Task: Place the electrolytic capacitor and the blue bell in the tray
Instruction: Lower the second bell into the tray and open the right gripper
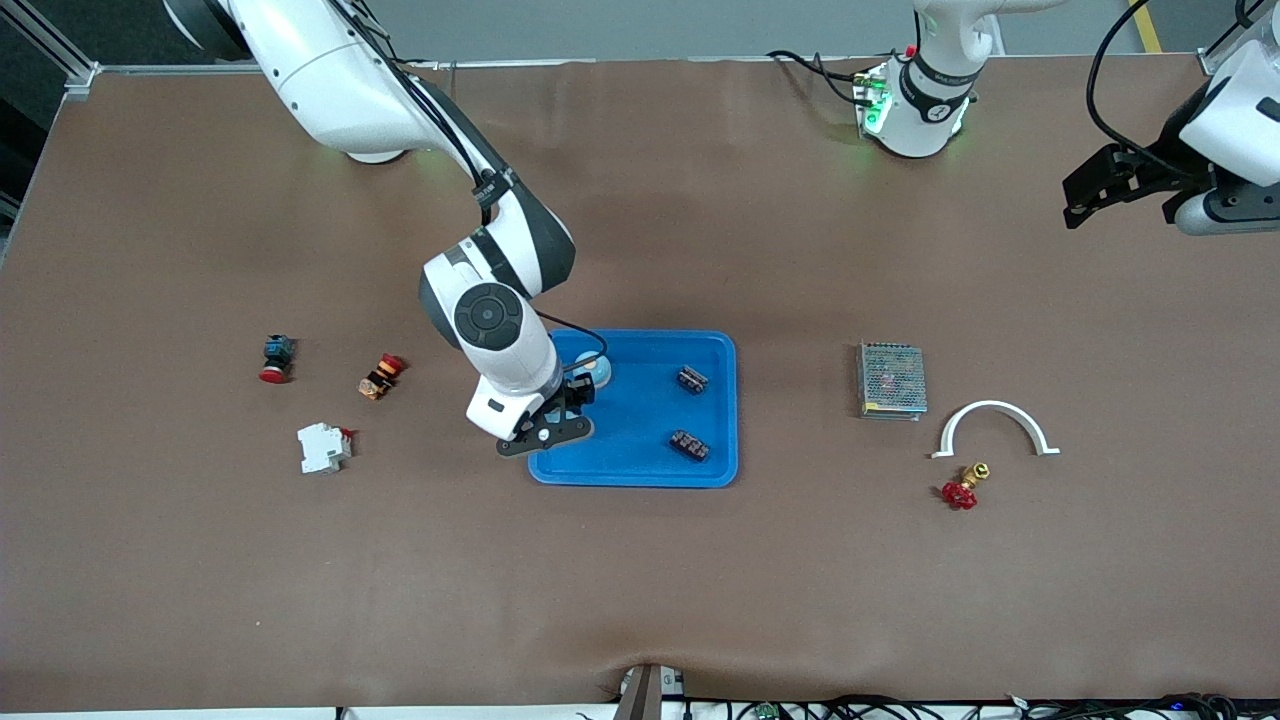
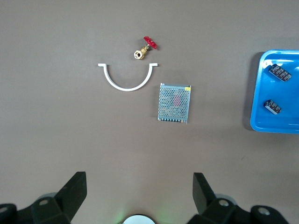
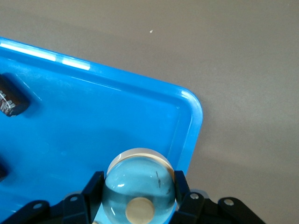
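Note:
The bright-blue tray [image 1: 640, 478] lies mid-table. My right gripper [image 1: 585, 392] is over the tray's corner toward the right arm's end, shut on the blue bell [image 1: 598, 372]. In the right wrist view the pale blue dome of the bell [image 3: 140, 186] sits clamped between the black fingers [image 3: 183, 186], just inside the tray rim [image 3: 194, 121]. Two black electrolytic capacitors [image 1: 692, 379] [image 1: 690, 445] lie in the tray toward the left arm's end. My left gripper [image 1: 1085, 200] waits open and empty, high over the table's left-arm end; it appears as left gripper [image 2: 140, 179] in its own view.
Toward the right arm's end lie a red push button [image 1: 276, 358], an orange-red switch [image 1: 380, 376] and a white circuit breaker [image 1: 323, 447]. Toward the left arm's end lie a metal mesh box [image 1: 890, 380], a white half ring [image 1: 994, 425] and a red-handled brass valve [image 1: 963, 488].

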Robot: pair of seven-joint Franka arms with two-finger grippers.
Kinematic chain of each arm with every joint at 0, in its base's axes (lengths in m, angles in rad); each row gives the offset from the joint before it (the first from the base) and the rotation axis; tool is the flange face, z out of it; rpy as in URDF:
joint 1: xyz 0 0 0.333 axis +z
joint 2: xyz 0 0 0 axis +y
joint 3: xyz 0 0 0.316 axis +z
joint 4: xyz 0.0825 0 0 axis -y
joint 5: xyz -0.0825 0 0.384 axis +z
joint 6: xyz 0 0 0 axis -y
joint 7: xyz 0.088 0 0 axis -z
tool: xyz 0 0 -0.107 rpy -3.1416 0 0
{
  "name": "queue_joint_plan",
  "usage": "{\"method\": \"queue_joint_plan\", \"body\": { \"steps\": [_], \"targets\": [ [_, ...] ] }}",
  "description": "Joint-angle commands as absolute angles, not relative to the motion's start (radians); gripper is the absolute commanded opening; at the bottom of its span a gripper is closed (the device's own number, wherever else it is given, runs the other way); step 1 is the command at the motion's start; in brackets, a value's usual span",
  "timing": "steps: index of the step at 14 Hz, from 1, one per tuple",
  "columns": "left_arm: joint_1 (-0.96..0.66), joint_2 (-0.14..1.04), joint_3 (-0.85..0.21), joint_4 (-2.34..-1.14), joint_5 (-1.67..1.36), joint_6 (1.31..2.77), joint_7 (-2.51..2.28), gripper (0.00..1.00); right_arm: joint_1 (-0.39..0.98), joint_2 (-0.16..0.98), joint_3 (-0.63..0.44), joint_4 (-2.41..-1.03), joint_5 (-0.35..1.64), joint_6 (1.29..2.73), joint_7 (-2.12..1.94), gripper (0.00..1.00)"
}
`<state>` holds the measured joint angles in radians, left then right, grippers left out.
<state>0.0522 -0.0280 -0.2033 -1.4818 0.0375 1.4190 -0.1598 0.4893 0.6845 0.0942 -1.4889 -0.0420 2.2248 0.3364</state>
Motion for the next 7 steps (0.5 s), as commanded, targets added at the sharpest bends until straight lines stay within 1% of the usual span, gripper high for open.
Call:
{"method": "queue_joint_plan", "body": {
  "steps": [1, 7],
  "targets": [
    [0.057, -0.031, -0.207, -1.467, 0.017, 1.402, -0.156, 1.00, 0.505, 0.724, 0.083, -1.428, -0.063, 2.217, 0.356, 0.13],
    [0.058, -0.031, -0.199, -1.447, 0.017, 1.402, -0.156, 1.00, 0.529, 0.785, 0.081, -1.411, -0.071, 2.264, 0.382, 0.13]
  ]
}}
